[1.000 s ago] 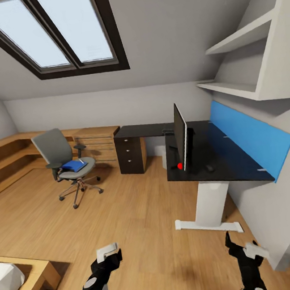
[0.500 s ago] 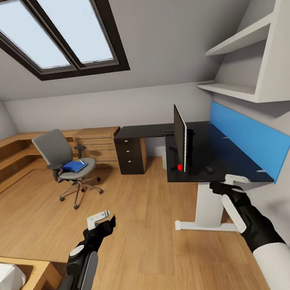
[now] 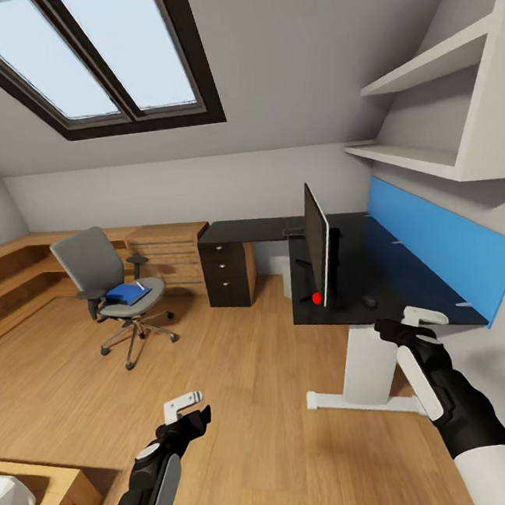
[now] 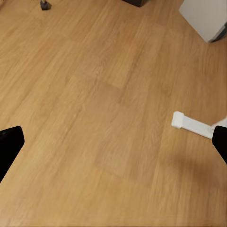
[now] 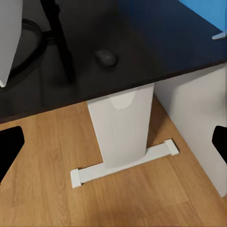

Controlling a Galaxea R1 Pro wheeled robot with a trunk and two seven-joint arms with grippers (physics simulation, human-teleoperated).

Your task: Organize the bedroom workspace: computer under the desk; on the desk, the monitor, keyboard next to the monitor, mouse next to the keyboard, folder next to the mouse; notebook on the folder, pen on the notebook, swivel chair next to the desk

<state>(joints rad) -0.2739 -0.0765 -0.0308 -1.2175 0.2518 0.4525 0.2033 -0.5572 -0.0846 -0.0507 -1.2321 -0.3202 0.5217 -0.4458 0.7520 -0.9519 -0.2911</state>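
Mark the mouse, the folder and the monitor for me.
mouse (image 5: 106,57): right wrist view, top of its shell.
folder (image 3: 125,293): head view, blue cover, on the chair seat.
monitor (image 3: 316,241): head view, dark screen face.

Black desk (image 3: 395,267), grey swivel chair (image 3: 98,274), bright blue folder (image 3: 127,293), red-dotted monitor (image 3: 320,256).

Legible text, labels, brands, numbers, signs: none in any view; no lettering on any surface.
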